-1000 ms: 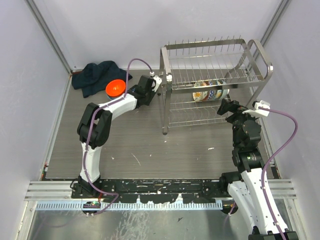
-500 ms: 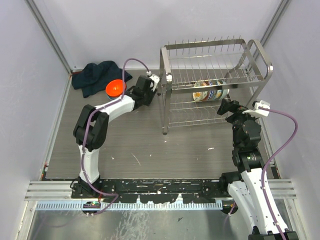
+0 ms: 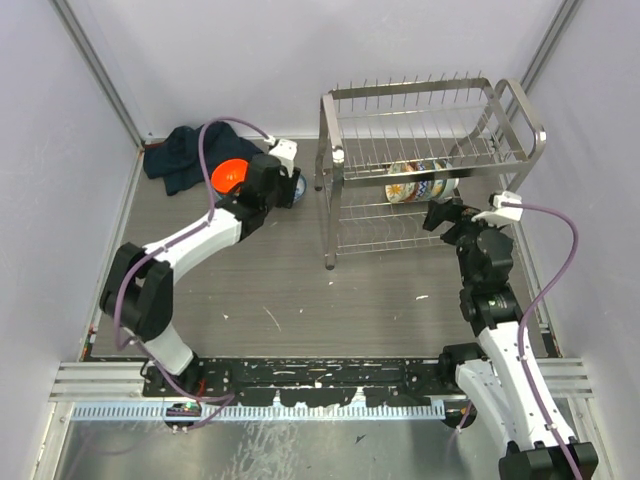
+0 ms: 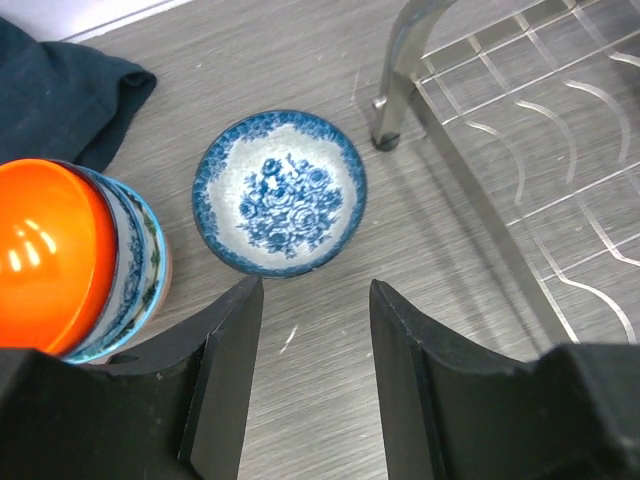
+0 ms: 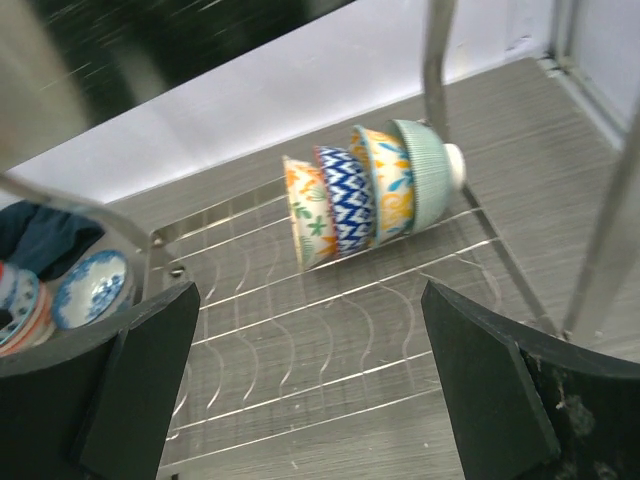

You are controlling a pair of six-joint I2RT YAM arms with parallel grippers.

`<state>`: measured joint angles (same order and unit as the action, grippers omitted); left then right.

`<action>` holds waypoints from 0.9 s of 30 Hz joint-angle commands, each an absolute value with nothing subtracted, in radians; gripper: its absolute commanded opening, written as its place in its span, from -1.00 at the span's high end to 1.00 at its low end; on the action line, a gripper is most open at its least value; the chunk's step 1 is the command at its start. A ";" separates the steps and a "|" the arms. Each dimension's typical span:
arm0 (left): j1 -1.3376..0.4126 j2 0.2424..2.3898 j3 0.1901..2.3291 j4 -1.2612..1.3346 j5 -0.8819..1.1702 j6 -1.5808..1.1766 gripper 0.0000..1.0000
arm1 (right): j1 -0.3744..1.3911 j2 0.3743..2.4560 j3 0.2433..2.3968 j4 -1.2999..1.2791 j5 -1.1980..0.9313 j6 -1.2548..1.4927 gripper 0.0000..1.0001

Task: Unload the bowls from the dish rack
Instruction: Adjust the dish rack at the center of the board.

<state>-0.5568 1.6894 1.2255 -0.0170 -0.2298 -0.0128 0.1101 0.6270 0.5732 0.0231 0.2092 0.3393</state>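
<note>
Bowls nested as a row of four (image 5: 365,195) lie tipped on their sides on the lower wire shelf of the dish rack (image 3: 326,190). From the open end of the row, they are one white with orange flowers, one with a blue zigzag, one yellow and teal, and a pale mint green one whose foot ring points outward. They are the only dishes seen in the rack.

On the tabletop (image 4: 250,50), just beside the rack's corner foot, a blue floral bowl (image 4: 279,193) sits upright with nothing in it. Close to its left stands a stack (image 4: 120,265) of patterned bowls, with an orange bowl (image 4: 45,255) resting in the top one. A dark cloth (image 4: 60,90) lies crumpled behind the stack.

The left end effector (image 4: 313,300) hangs above the tabletop with its fingers spread and nothing between them. The blue floral bowl lies just beyond its fingertips, roughly centred on the gap and not touched.

The right end effector (image 5: 308,290) is at the near side of the rack, level with the lower shelf. Its fingers are spread wide and it holds nothing. The nested row lies ahead of it on the shelf, apart from both fingers and a little right of centre in the wrist view.
</note>
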 commanded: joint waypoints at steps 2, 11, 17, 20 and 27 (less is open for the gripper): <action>-0.587 1.598 1.088 0.132 -0.202 -0.141 -0.09 | 0.130 0.589 0.523 0.216 -0.020 0.356 -0.99; -0.625 1.519 0.949 0.301 -0.138 -0.287 -0.11 | 0.320 0.689 0.584 0.170 0.138 0.273 -0.97; -0.687 1.561 0.942 0.393 -0.160 -0.332 -0.14 | 0.467 0.786 0.649 0.096 0.376 0.217 -0.99; -0.709 1.589 0.940 0.450 -0.150 -0.349 -0.14 | 0.483 0.781 0.647 0.091 0.421 0.213 -1.00; -0.752 1.631 0.922 0.548 -0.110 -0.381 -0.15 | 0.487 0.739 0.641 0.051 0.502 0.220 -1.00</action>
